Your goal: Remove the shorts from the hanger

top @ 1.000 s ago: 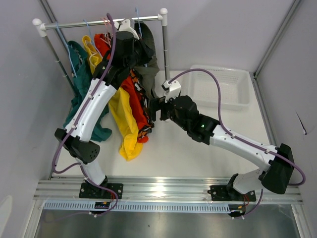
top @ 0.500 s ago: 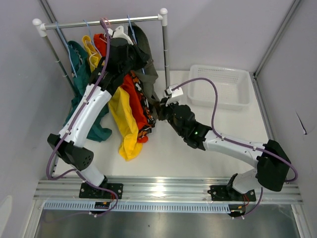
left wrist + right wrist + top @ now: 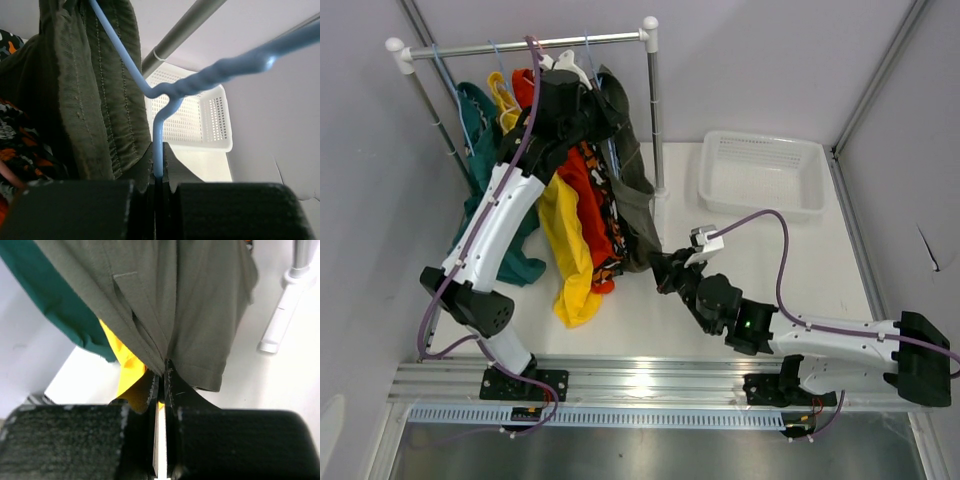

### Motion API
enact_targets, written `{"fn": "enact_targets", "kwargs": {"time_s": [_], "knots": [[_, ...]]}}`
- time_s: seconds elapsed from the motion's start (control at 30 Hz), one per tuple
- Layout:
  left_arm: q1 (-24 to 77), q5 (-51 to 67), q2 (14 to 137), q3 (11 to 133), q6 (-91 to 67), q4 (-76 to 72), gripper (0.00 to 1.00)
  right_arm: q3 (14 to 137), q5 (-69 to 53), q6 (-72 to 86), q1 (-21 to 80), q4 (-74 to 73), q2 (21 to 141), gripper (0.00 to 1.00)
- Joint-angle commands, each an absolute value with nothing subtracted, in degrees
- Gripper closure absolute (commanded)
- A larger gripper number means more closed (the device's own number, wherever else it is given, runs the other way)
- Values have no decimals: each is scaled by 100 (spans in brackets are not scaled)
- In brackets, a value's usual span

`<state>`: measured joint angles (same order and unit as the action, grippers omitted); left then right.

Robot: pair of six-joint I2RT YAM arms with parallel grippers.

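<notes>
Progress is at an early stage. All five pairs hang at the rail, and none lies in the white basket. The dark olive shorts are the pair in hand: the waistband sits on the blue hanger and one leg is drawn down and forward, taut, to the right tool. That tool is clenched on the hem, well above the tabletop. The left tool is clenched on the hanger's wire stem, just beside the olive waistband. Whether the hook sits on the rail cannot be told. By judgement, the olive pair is not yet freed. The patterned shorts, red-orange shorts, yellow shorts and teal shorts all remain. For edges, the rack's right post stands just beside the olive cloth, its foot near the right tool. The patterned pair touches the olive on the other side, and walls close in to the left and behind. Open room lies forward and rightward over bare tabletop, toward the basket.
</notes>
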<state>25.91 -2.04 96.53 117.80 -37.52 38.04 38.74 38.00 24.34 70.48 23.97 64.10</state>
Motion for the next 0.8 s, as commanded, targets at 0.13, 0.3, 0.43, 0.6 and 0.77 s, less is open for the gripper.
{"fn": "enact_targets", "kwargs": {"time_s": [0.13, 0.3, 0.43, 0.6, 0.77], "knots": [[2268, -598, 9852, 12831, -3542, 2821, 100, 3639, 4957, 3111, 7796, 1301, 6661, 100], [2022, -195, 9861, 12858, -3901, 2786, 100, 3709, 5141, 3305, 7805, 1380, 7004, 100], [1986, 8, 9809, 12850, -3955, 2935, 100, 3814, 4976, 3059, 7491, 1783, 7242, 100], [1986, 702, 9440, 12131, -4210, 3120, 100, 4803, 4036, 2279, 6295, 2390, 7707, 100], [2004, 2132, 9395, 11997, -4254, 3619, 100, 6510, 3121, 1714, 4961, 2295, 8647, 100]]}}
